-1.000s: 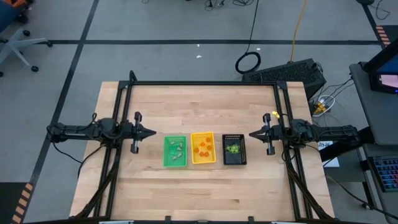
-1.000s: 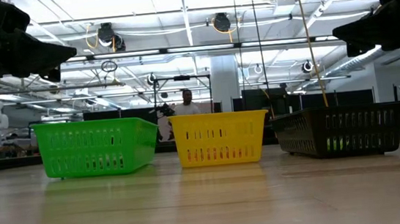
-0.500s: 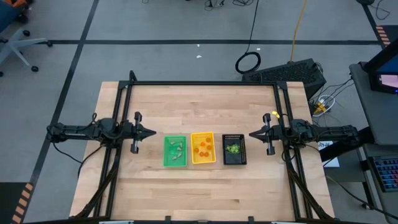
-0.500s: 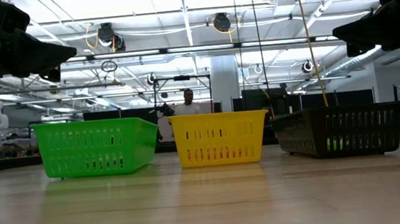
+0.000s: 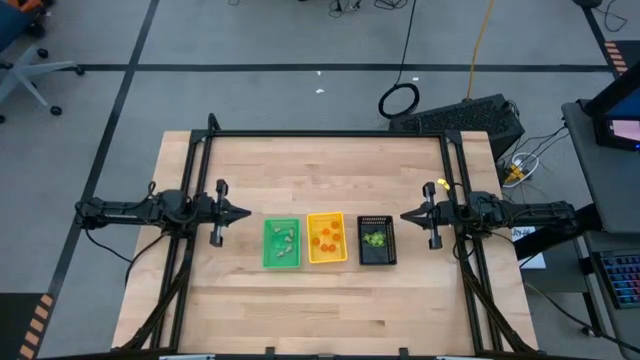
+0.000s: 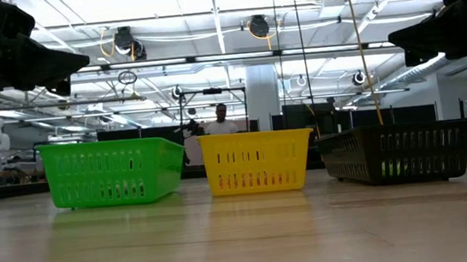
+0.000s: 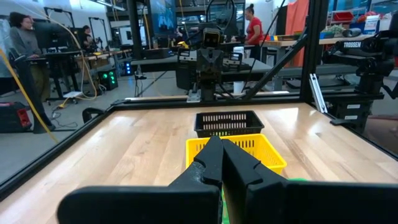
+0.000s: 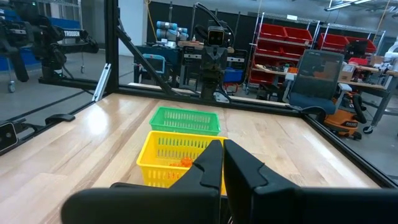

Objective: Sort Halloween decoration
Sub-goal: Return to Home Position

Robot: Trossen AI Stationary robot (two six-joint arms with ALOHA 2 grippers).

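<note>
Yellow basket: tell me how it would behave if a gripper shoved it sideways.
The yellow basket has thin slotted walls, so it is probably light plastic and would slide easily on the smooth wooden table. Only a few orange trinkets lie inside, adding little weight. It flares toward the rim, so a high push might tip it.

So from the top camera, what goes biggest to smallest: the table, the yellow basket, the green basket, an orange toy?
1. table
2. yellow basket and green basket: they look alike, so no ranking
3. orange toy
</note>
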